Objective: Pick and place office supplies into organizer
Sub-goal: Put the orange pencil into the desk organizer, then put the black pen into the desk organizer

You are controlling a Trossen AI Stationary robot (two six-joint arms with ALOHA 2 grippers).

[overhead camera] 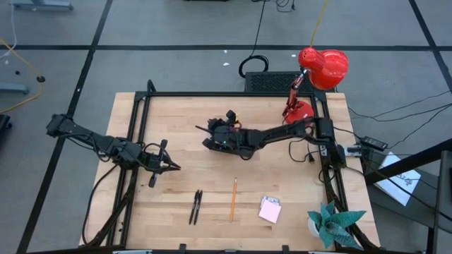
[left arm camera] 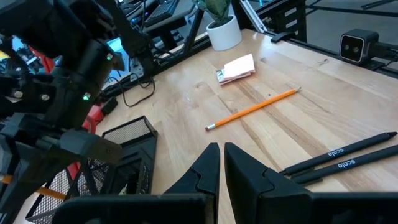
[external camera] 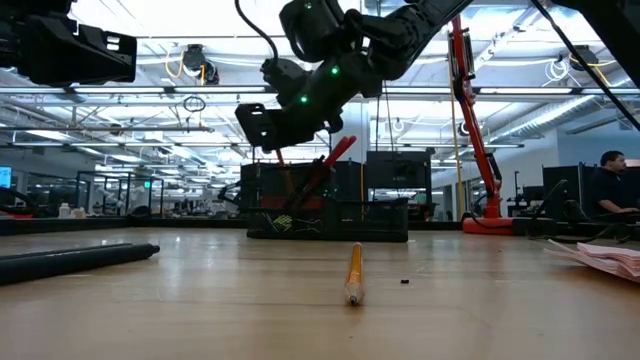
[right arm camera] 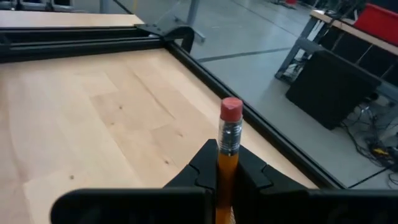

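One marking is partly legible. Each of the two slim black pens (left arm camera: 348, 158) lying side by side on the light wooden tabletop (left arm camera: 186, 99) carries a small white printed word on its barrel; it appears to read "scale". No other text is readable.

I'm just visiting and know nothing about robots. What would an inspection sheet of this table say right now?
Surface: wooden table, black frame round it.
Job's things: organizer mid-table; loose pencil, two pens and sticky-note pad near the front edge.
Clutter: red lamp, teal paper plant, black ribbed box.
Grippers: right gripper over the organizer, jaws shut on a second pencil; left gripper at the left, jaws shut, empty.
Cables: black cables on the floor and by the right arm's base.
Surroundings: a seated person at the right in the low view.
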